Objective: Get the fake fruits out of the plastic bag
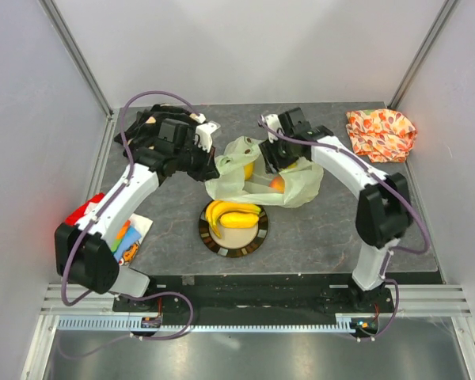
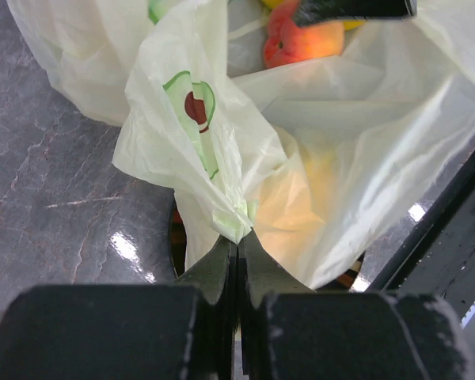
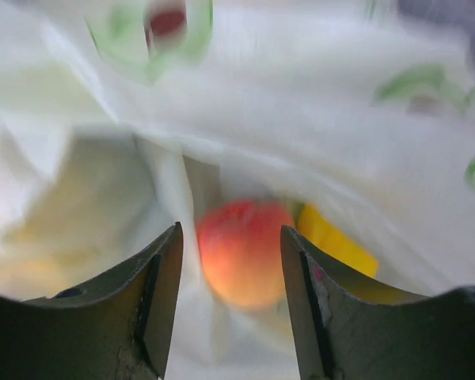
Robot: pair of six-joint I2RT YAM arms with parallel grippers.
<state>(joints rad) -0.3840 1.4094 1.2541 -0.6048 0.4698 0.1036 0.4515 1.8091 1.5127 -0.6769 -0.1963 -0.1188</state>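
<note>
Dark grey stone-patterned tabletop (image 1: 324, 229) mid-frame; plain pale grey walls (image 1: 245, 47) left, top, right; aluminium posts (image 1: 73, 49) upper corners; ribbed metal rail (image 1: 253, 323) bottom

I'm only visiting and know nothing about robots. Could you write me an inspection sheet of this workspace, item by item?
Surface: dark grey, stone-look table, glossy.
Job's things: plastic bag lies mid-table with a peach and a yellow fruit inside. A banana bunch is already out, on a striped-rim plate.
Clutter: orange leaf-patterned cloth in the far right corner. Colourful flat items by the left arm's base, kind unclear.
Grippers: left gripper is shut on a fold of the bag. Right gripper is open, the peach showing between its fingers, contact unclear.
Cables: purple cables loop along both arms.
Surroundings: pale panel walls on three sides.
</note>
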